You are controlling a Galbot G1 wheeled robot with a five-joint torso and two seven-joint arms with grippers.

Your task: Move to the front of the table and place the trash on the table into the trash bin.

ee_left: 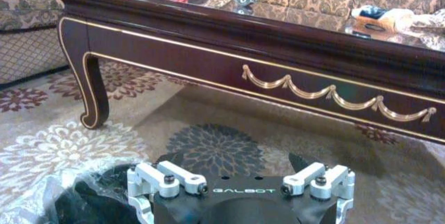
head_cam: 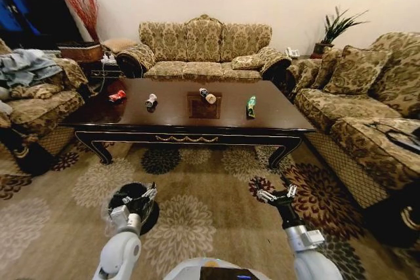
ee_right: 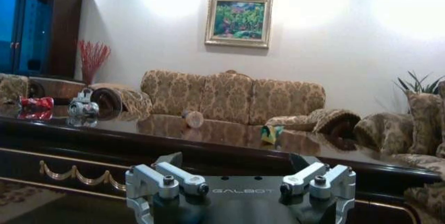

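Facing the table point(head_cam: 190, 126) with all trash untouched, both open, empty grippers, left point(head_cam: 146, 196) and right point(head_cam: 275, 195), needed to reach the cans.

"GALBOT" stands in pale letters on the dark body of the left gripper point(ee_left: 240, 190), and again on the right gripper point(ee_right: 240, 190). Labels on the cans and bottles seem too blurred to read.
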